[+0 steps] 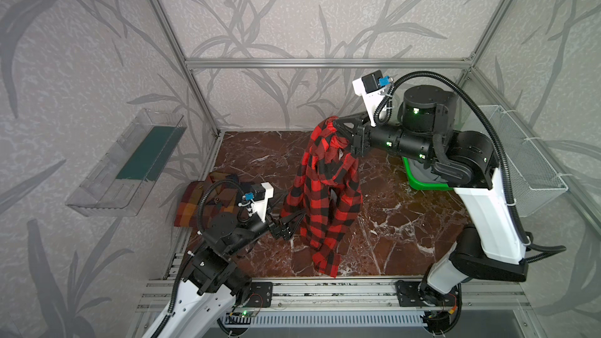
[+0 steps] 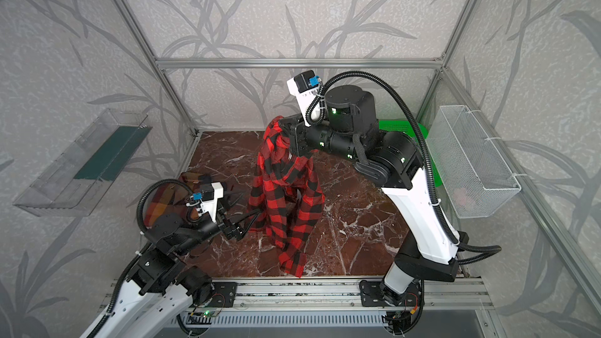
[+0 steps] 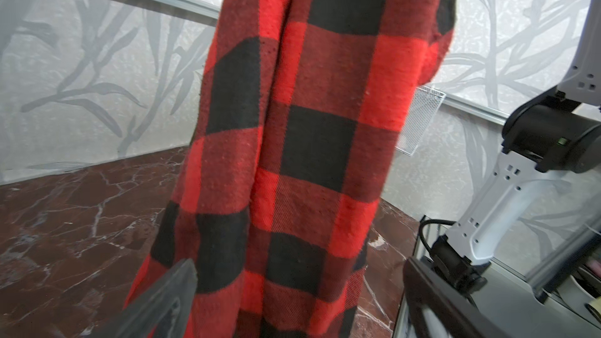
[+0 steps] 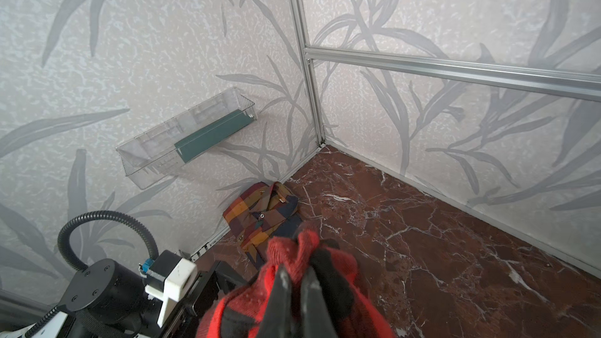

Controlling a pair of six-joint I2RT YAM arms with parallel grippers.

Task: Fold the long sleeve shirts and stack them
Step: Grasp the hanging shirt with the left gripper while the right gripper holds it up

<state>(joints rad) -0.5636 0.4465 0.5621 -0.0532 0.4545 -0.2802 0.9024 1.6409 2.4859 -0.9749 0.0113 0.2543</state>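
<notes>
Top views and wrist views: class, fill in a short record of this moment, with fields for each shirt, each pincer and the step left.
red-and-black shirt: unfolded, hanging from its top end over the marble table
right pincer: raised, shut on the red-and-black shirt
left pincer: open, low, beside the hanging cloth, gripping nothing
plaid shirt: folded, lying at the table's left edge
step left: fold the red-and-black shirt, then stack it

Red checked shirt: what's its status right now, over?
Right end effector shut on red checked shirt, lifted, hanging. Left end effector open at its lower part. Plaid shirt folded aside, not in the way.
</notes>
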